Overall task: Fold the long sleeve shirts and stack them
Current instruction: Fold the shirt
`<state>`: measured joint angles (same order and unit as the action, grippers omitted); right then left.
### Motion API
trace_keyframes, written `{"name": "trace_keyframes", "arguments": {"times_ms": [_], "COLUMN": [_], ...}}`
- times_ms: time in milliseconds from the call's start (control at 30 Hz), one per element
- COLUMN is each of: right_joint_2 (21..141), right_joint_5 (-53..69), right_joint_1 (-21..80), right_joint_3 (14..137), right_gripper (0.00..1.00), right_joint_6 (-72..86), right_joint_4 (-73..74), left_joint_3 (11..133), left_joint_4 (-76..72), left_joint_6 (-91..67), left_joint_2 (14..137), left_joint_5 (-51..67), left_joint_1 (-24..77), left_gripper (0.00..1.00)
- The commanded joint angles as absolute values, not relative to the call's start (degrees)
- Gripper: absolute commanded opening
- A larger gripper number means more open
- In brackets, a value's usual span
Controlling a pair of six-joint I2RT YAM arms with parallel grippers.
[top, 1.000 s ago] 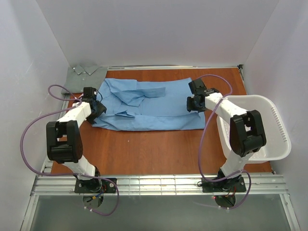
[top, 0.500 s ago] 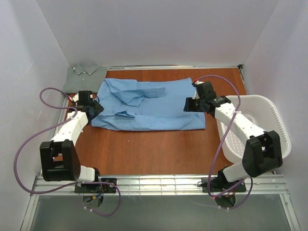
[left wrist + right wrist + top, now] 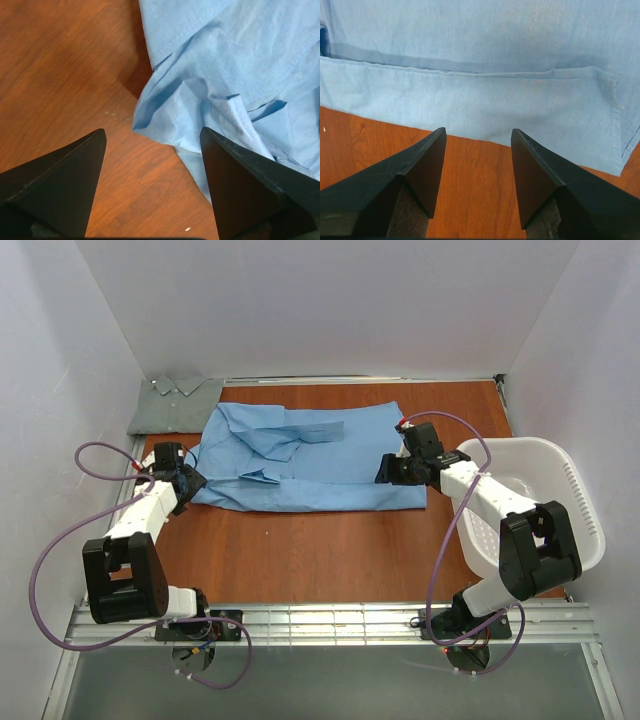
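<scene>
The light blue long sleeve shirt [image 3: 320,465] lies spread flat across the back half of the wooden table [image 3: 320,550], with a sleeve folded over its chest. A muted grey-green shirt [image 3: 172,405] lies folded at the back left corner. My left gripper [image 3: 190,481] stands open just off the blue shirt's left edge. In the left wrist view the left gripper [image 3: 152,131] has bare wood between its fingers and the crumpled blue shirt [image 3: 240,65] ahead. My right gripper [image 3: 386,471] is open at the shirt's near right hem. The right gripper [image 3: 478,130] holds nothing, and the blue shirt [image 3: 480,75] lies beyond its tips.
A white plastic laundry basket [image 3: 575,490] sits at the table's right edge, next to the right arm. White walls close in the back and both sides. Bare wood runs along the near half of the table.
The left gripper has drawn back towards the near left, off the shirt's edge. The right gripper has shifted a little nearer and left along the hem, and its arm has changed pose.
</scene>
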<state>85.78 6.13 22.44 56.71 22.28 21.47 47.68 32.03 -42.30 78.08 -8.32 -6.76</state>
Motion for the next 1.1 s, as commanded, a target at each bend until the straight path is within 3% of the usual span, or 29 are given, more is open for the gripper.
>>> {"name": "trace_keyframes", "arguments": {"times_ms": [0,333,500,567,667,733,900,1033,1067], "right_joint_2": [86.66,88.59,90.09,90.35,90.18,90.52,89.65,84.83,83.86], "right_joint_5": [7.55,8.88,8.61,7.91,5.37,3.70,2.55,2.11,1.85], "right_joint_1": [21.62,20.48,19.69,19.25,18.90,18.72,18.81,20.56,21.35], "right_joint_3": [54.85,52.12,50.28,49.75,49.22,49.22,50.01,52.90,53.61], "right_gripper": [0.49,0.48,0.47,0.47,0.47,0.47,0.47,0.48,0.49], "right_joint_6": [23.47,24.78,24.96,24.87,24.87,25.14,24.00,18.56,15.85], "right_joint_4": [17.76,15.03,13.71,13.80,14.59,15.90,18.37,20.56,20.91], "left_joint_3": [46.06,44.74,44.64,45.35,46.84,47.81,48.86,50.62,50.97], "left_joint_4": [29.71,28.39,27.68,28.21,31.27,32.86,37.26,38.58,38.93], "left_joint_6": [-41.49,-40.34,-38.15,-36.48,-35.16,-35.94,-38.05,-37.79,-37.53], "left_joint_2": [76.55,80.07,81.47,82.17,82.44,82.79,83.94,81.40,80.43], "left_joint_5": [-5.98,-4.75,-7.11,-8.86,-14.03,-16.60,-16.88,-15.12,-14.94], "left_joint_1": [-6.77,-6.77,-6.86,-6.77,-6.77,-6.77,-6.77,-6.85,-6.86], "left_gripper": [0.71,0.52,0.31,0.29,0.16,0.15,0.19,0.51,0.66]}}
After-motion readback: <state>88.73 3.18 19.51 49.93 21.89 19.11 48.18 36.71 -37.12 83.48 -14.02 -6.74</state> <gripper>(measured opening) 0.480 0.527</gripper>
